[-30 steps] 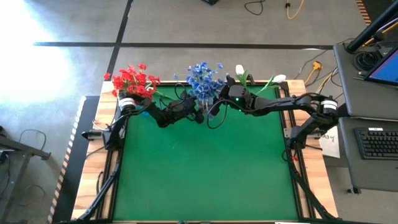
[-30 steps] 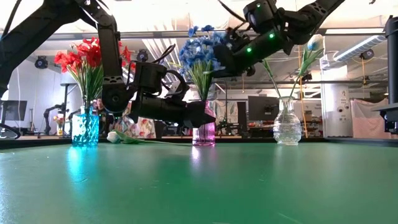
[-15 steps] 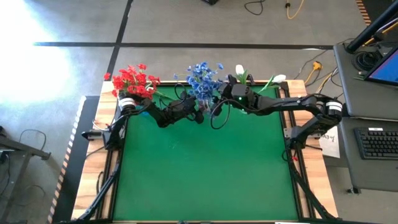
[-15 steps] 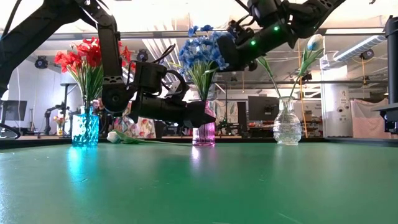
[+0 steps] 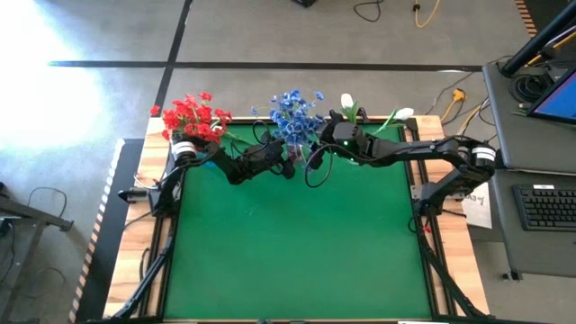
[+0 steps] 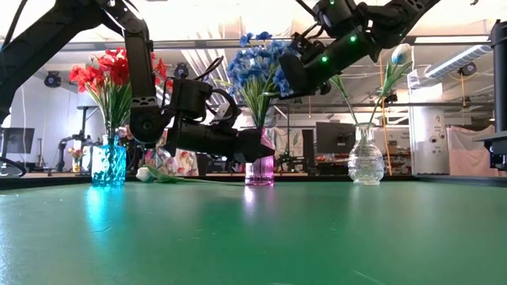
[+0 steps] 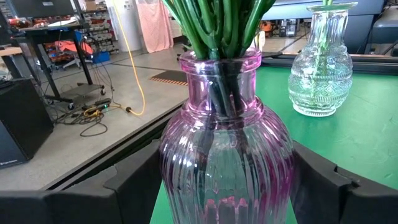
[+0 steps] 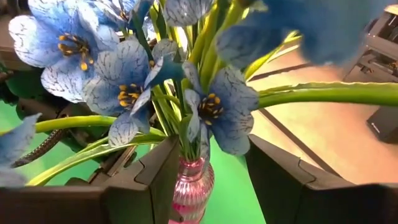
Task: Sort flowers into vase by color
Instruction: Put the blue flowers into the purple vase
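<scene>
A pink ribbed glass vase (image 6: 259,170) stands at the table's far edge and holds blue flowers (image 6: 257,67). My left gripper (image 7: 227,186) reaches it from the left, its fingers on both sides of the body. My right gripper (image 8: 212,149) is open up among the blue blooms (image 8: 217,112) above the vase, holding nothing I can see. Red flowers (image 6: 107,75) stand in a blue vase (image 6: 108,164). A white bud (image 6: 400,55) stands in a clear vase (image 6: 366,161). Another white flower (image 6: 146,174) lies on the table. My left gripper has the pink vase's body (image 7: 186,168) between its two fingers (image 7: 134,183), one against each side, below the neck. It comes in level from the table's left side. The vase stands upright on the table.
The three vases stand in a row along the table's far edge. The green mat (image 5: 297,243) stretches toward the near edge. A desk with a keyboard (image 5: 544,207) is to the right of the table. Cables lie on the floor beyond the far edge.
My right gripper has shifted a little sideways among the blue blooms and tipped slightly. The left gripper and the pink vase have stayed where they were.
</scene>
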Available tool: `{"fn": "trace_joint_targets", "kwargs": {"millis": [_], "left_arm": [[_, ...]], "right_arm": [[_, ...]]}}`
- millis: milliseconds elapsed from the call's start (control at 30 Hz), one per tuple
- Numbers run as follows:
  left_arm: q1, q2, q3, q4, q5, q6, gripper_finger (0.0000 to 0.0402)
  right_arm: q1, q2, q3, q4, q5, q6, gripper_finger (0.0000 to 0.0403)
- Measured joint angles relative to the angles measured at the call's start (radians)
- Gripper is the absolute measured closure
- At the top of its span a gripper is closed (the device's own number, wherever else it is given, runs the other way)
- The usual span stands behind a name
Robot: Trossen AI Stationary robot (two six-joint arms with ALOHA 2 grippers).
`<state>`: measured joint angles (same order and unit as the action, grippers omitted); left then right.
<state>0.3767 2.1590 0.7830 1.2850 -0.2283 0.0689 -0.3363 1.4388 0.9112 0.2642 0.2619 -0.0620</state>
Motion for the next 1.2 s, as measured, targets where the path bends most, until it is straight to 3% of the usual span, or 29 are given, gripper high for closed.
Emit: {"fn": "trace_joint_targets", "kwargs": {"millis": [600,1200], "left_arm": [[-0.003,-0.008,-0.002,-0.003,0.000,-0.064,0.0107],[-0.036,-0.154,-0.080,-0.098,0.002,-0.107,0.0103]], "right_arm": [[0.023,-0.095,0.000,-0.115,0.001,0.064,0.0227],[0.037,-0.158,0.000,-0.183,0.000,0.077,0.0227]]}}
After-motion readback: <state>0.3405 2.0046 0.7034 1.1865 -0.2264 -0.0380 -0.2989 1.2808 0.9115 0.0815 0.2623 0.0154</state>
